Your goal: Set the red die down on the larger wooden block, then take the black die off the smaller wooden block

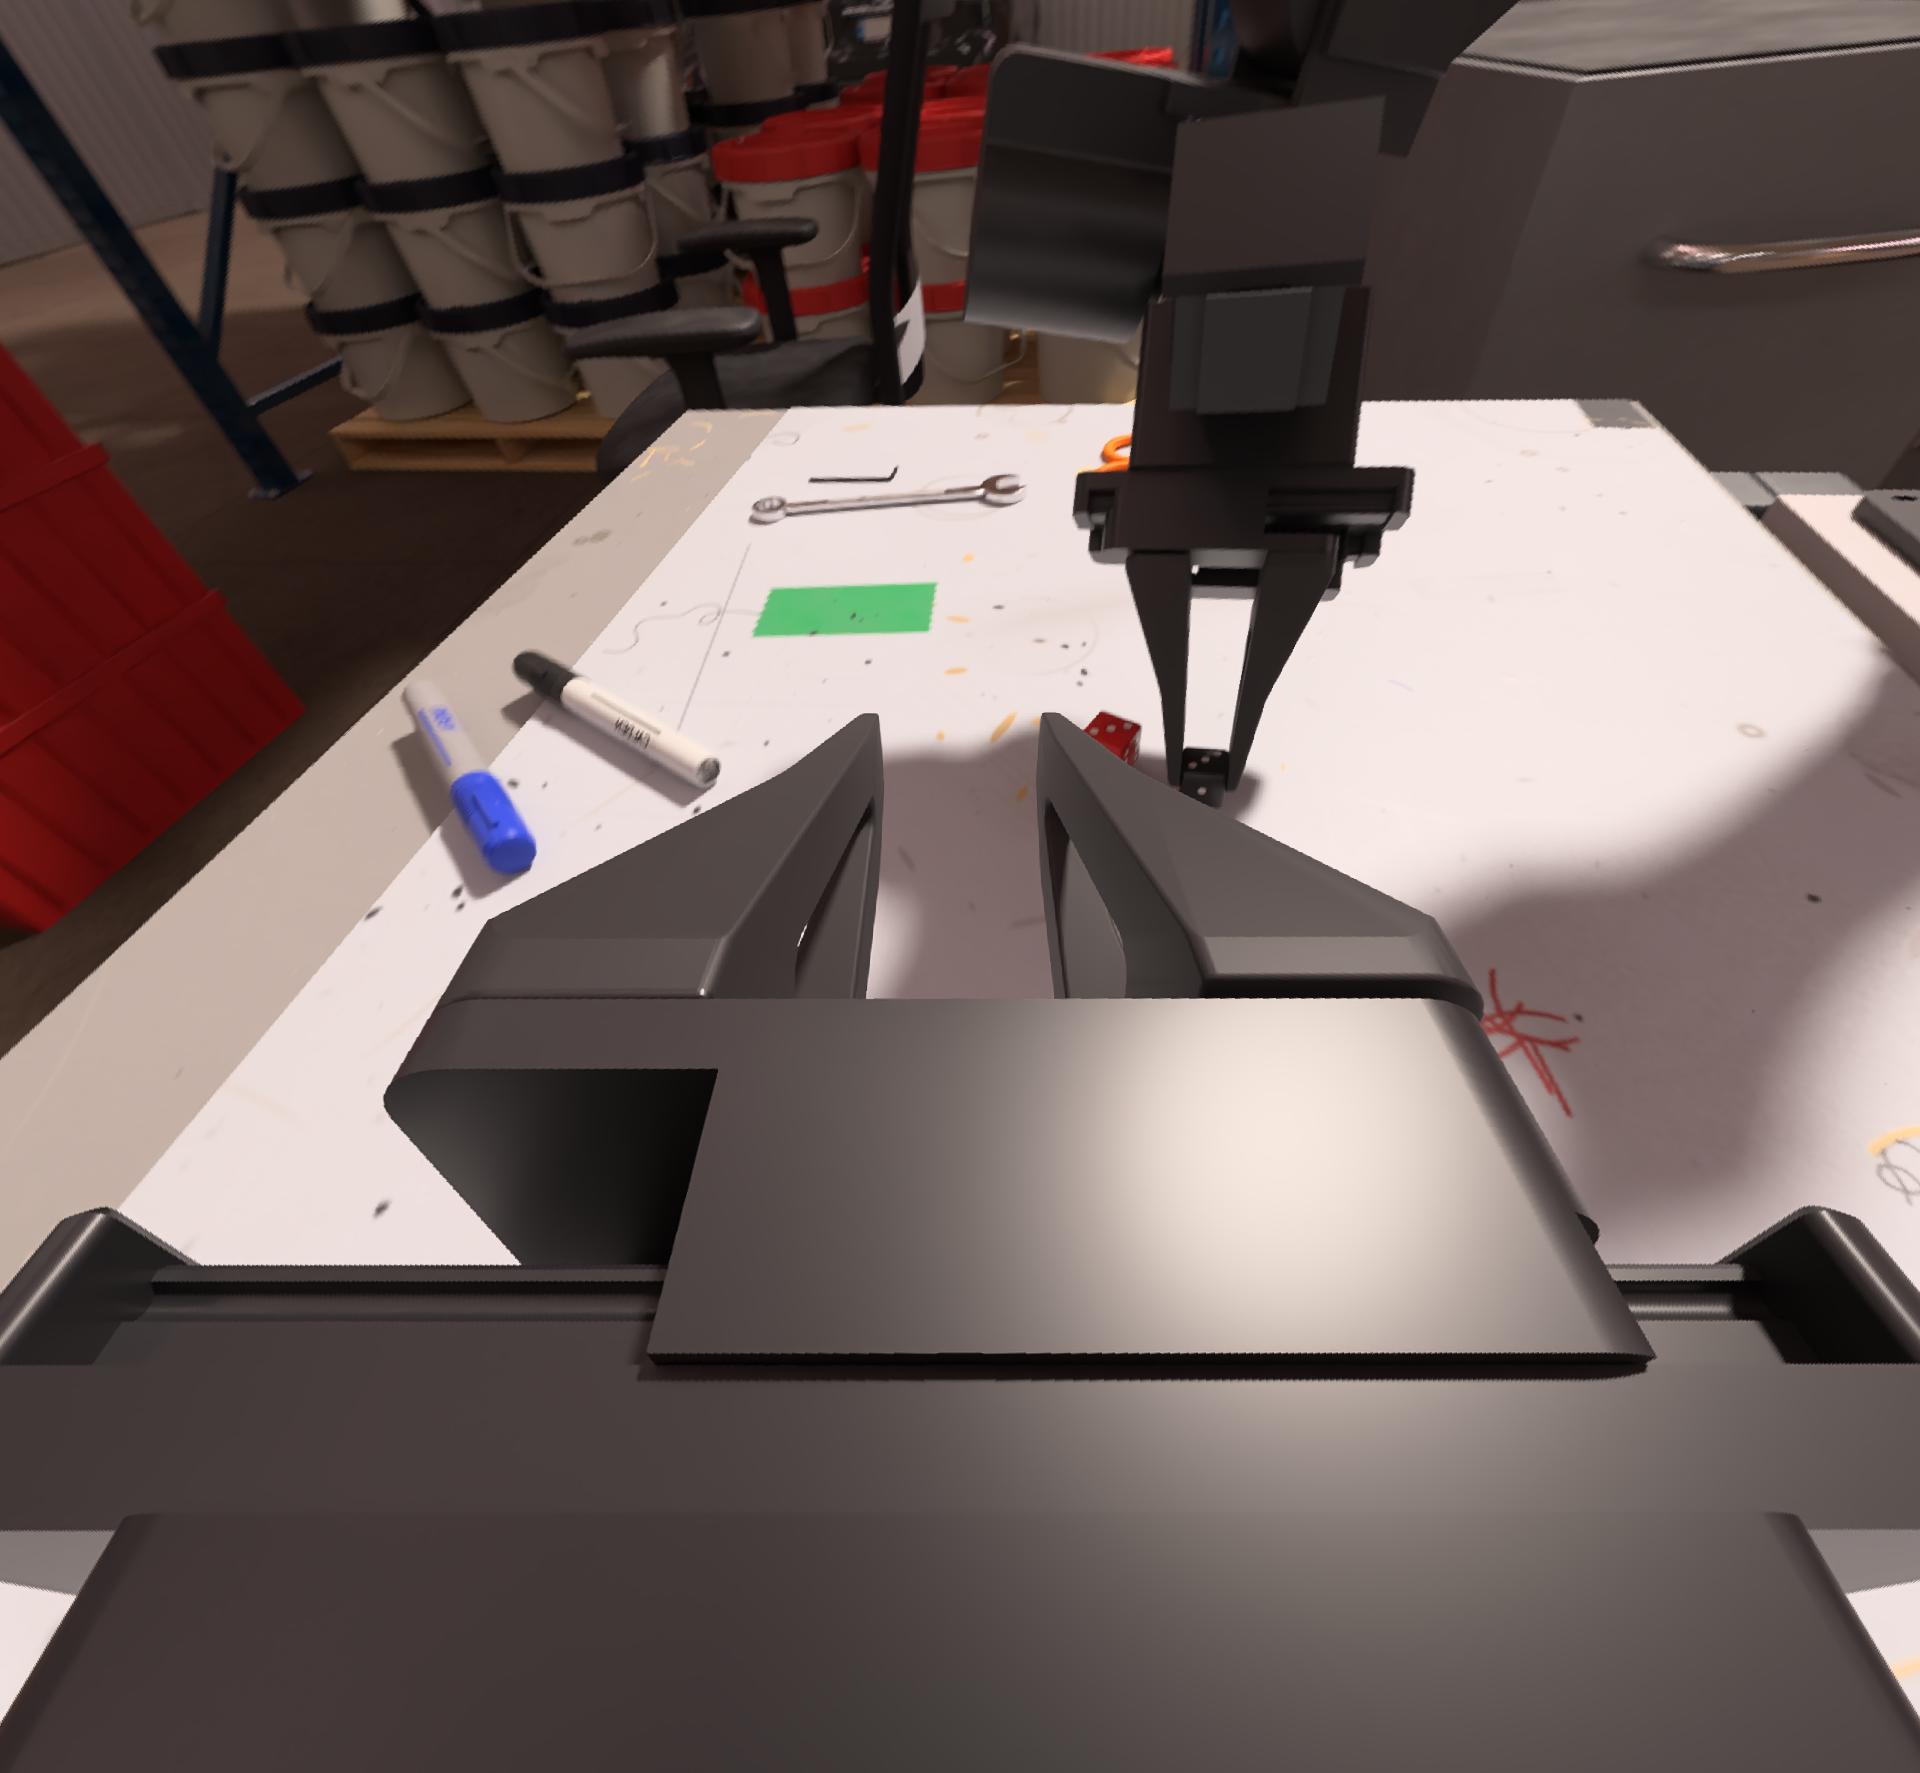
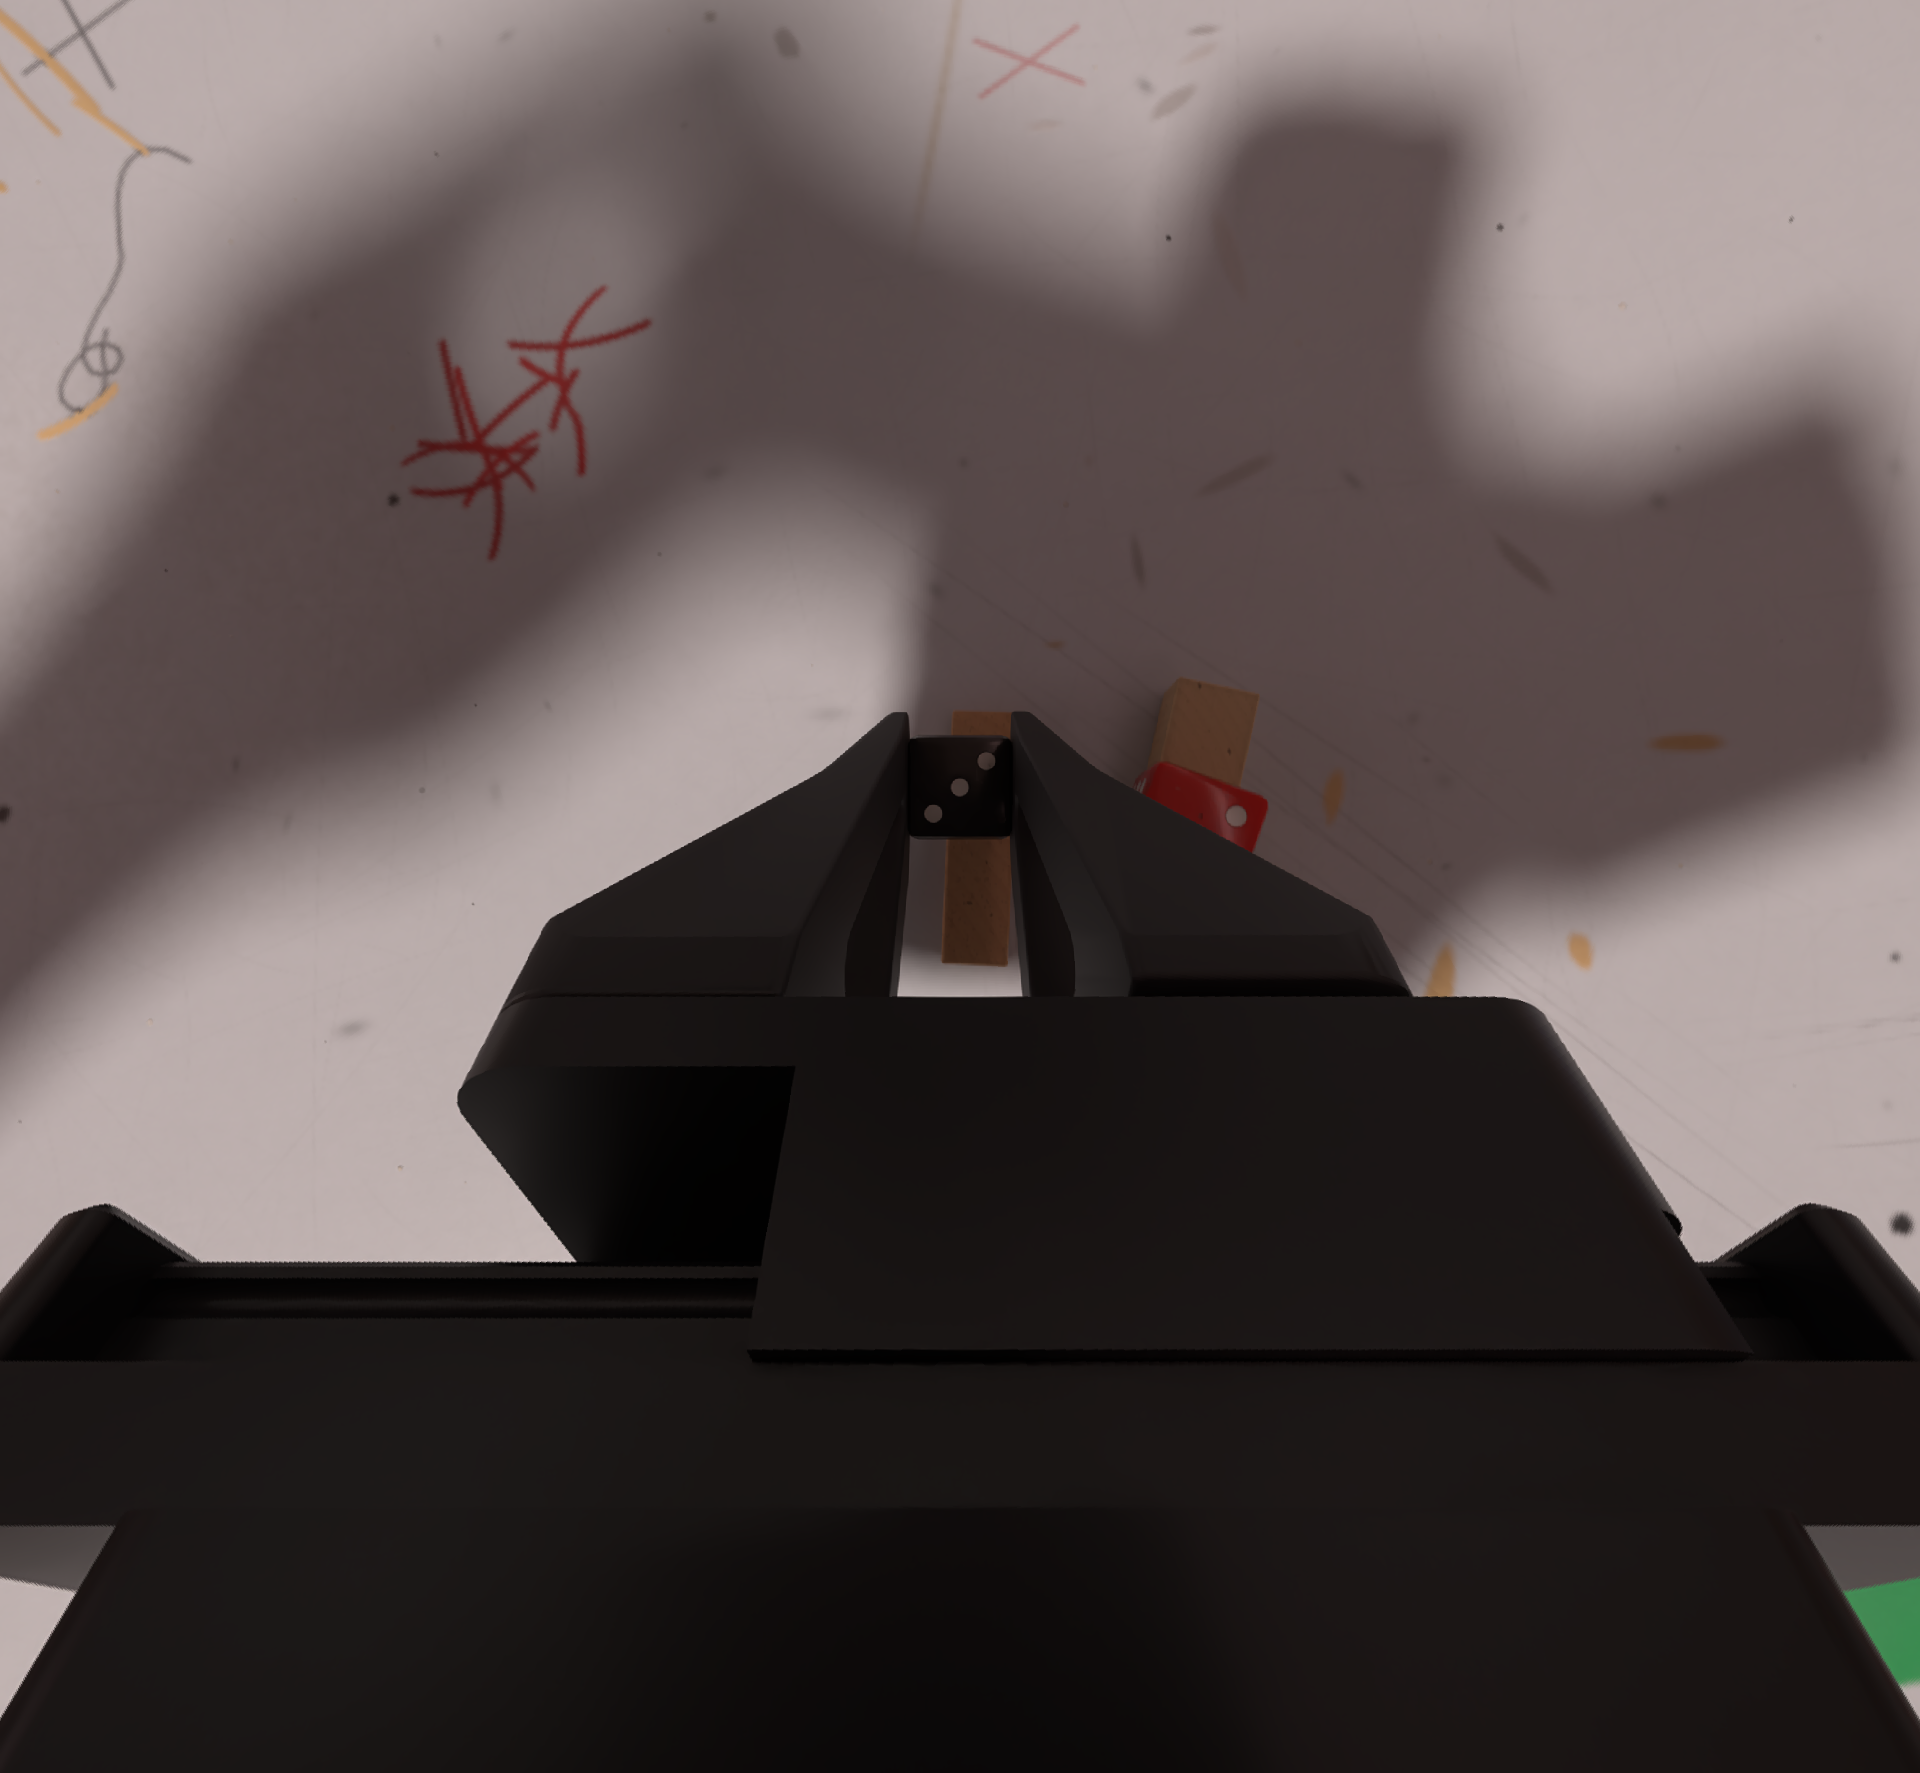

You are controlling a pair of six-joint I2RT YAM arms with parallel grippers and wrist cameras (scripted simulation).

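In the right wrist view my right gripper [image 2: 961, 724] is shut on the black die [image 2: 958, 786], right above a narrow wooden block [image 2: 977, 902]. I cannot tell whether the die still touches that block. To its right the red die [image 2: 1205, 811] rests against a second wooden block [image 2: 1207, 724], seemingly on top of it. In the left wrist view my left gripper [image 1: 958, 736] is open and empty, low over the table, short of the red die [image 1: 1112, 736]. Farther off, the right gripper [image 1: 1207, 778] points down and pinches the black die [image 1: 1205, 767].
On the white table [image 1: 1455, 684] lie a blue-capped marker [image 1: 468, 778], a black-capped marker [image 1: 618, 721], a green patch [image 1: 844, 608], a wrench [image 1: 888, 497] and a hex key [image 1: 854, 476]. The table's left edge [image 1: 312, 850] runs near the markers.
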